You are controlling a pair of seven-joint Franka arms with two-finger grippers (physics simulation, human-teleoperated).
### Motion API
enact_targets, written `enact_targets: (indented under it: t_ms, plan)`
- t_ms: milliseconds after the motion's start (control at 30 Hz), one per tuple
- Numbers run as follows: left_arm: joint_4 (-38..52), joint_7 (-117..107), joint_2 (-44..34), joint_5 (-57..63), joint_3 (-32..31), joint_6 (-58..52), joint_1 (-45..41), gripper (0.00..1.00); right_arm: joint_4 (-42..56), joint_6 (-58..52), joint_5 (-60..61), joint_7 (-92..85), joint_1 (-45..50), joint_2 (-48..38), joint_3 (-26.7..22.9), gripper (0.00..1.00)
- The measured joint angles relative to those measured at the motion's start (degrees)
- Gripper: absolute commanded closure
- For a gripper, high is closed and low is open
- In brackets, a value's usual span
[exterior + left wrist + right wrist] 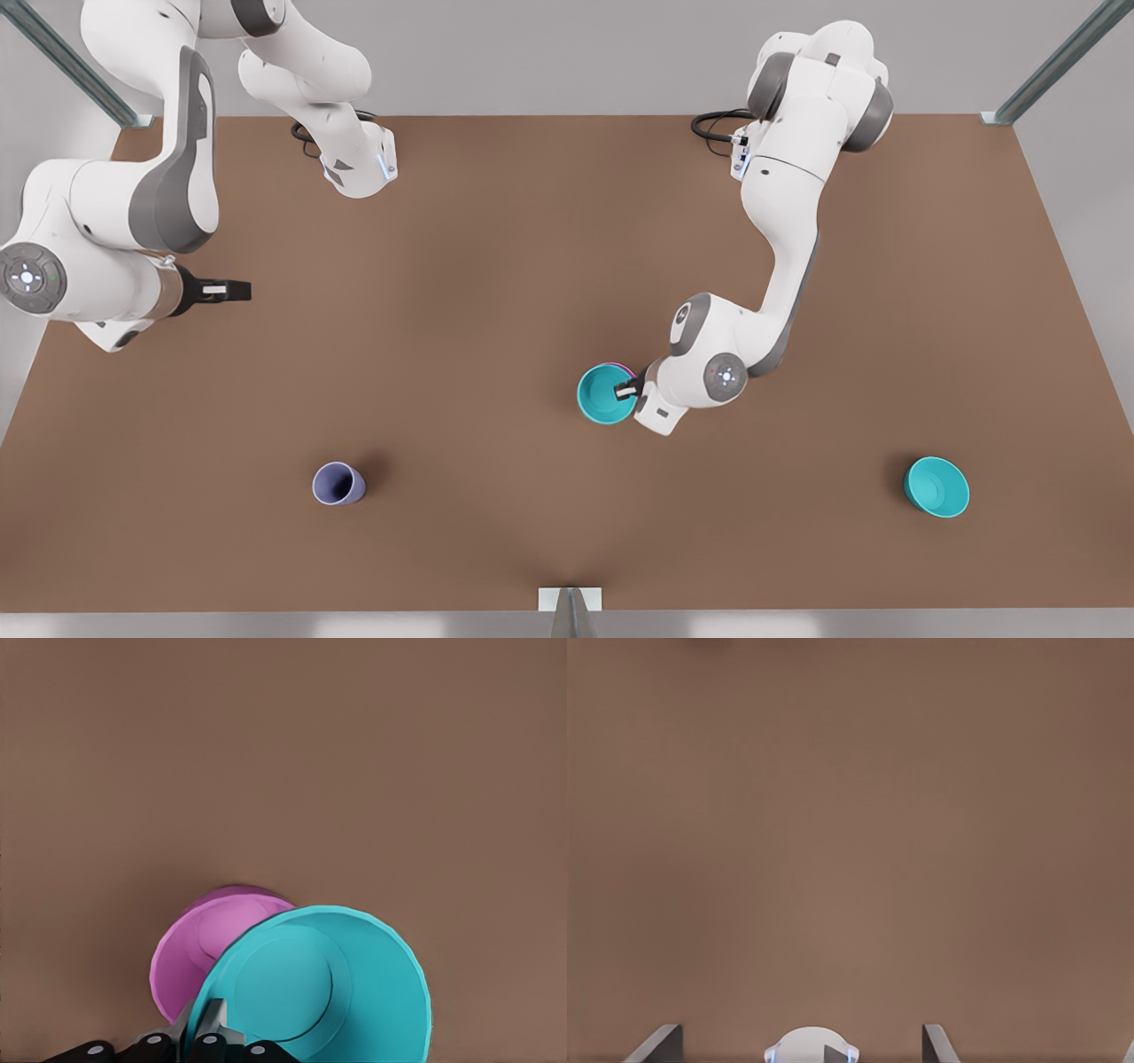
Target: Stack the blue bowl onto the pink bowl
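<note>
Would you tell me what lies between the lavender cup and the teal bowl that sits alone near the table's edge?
In the front view, only bare brown table lies between the lavender cup and the lone teal bowl.

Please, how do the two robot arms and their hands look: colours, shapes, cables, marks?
Both arms are glossy white with rounded segments and grey joint bands. Round grey caps on the joints carry small glowing blue-white marks. Black cables loop at each base. The left hand and the right hand are black with two slim fingers; the left hand's fingers are dark grey, with small round light dots on the black bar behind.
</note>
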Motion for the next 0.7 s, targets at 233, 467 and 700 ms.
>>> enact_targets:
  t_ms: [233, 467, 700]
  plan:
    - [-3.4, -3.6, -1.6, 0.6, 0.0, 0.4, -0.4, 0.79, 0.1, 0.1, 0.0, 0.0, 0.0, 0.6, 0.0, 0.00]
    - [-5.6, -6.1, -1.9, 0.8, 0.0, 2.0, -0.4, 0.79, 0.2, 0.2, 0.0, -0.1, 0.0, 1.0, 0.0, 0.00]
    - [-9.0, -5.6, -9.6, -1.2, 4.0, 0.1, -0.5, 0.00, 0.3, 0.3, 0.2, -0.1, 0.0, 1.1, 0.0, 0.00]
